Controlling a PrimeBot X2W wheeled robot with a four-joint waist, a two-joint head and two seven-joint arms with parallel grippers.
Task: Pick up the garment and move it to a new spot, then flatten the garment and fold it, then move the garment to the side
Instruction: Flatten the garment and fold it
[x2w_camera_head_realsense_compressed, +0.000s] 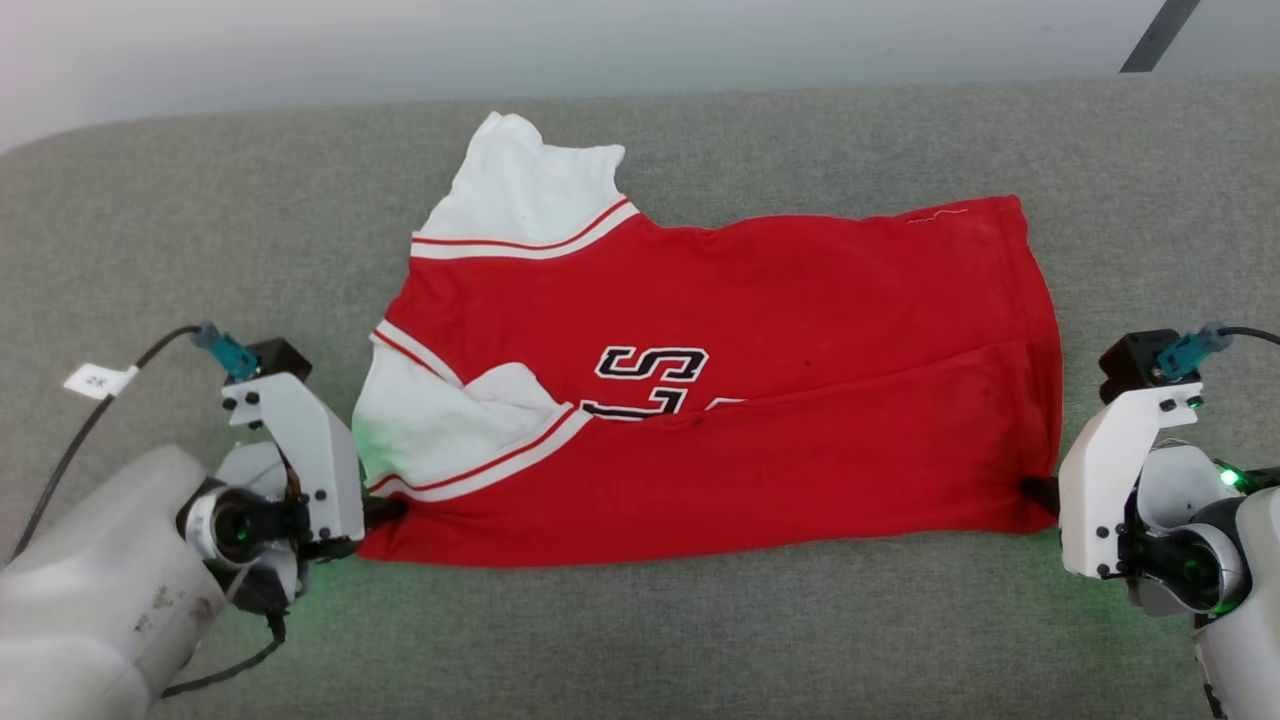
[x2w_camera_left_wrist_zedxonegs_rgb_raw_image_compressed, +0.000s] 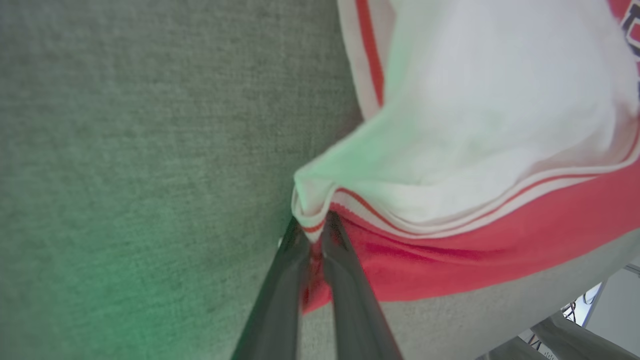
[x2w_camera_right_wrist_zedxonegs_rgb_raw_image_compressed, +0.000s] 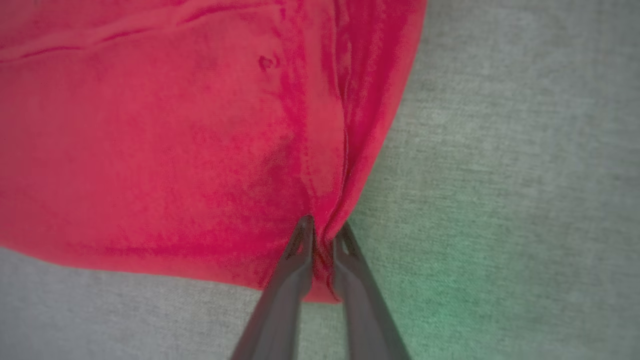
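Two grips | left end effector (x2w_camera_left_wrist_zedxonegs_rgb_raw_image_compressed: 312, 234) nips garment (x2w_camera_head_realsense_compressed: 720, 330) | right end effector (x2w_camera_right_wrist_zedxonegs_rgb_raw_image_compressed: 325, 234) apparently likewise

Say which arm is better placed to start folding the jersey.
Left, narrowly: the left claw pinches the garment tightly at its sleeve-side corner. The right claw grips the hem corner too; probably both lift.

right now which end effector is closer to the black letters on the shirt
Left. The left end effector pinches the garment at its sleeve-side corner, fairly near the black letters; the right end effector grips the hem corner, far across the red cloth.
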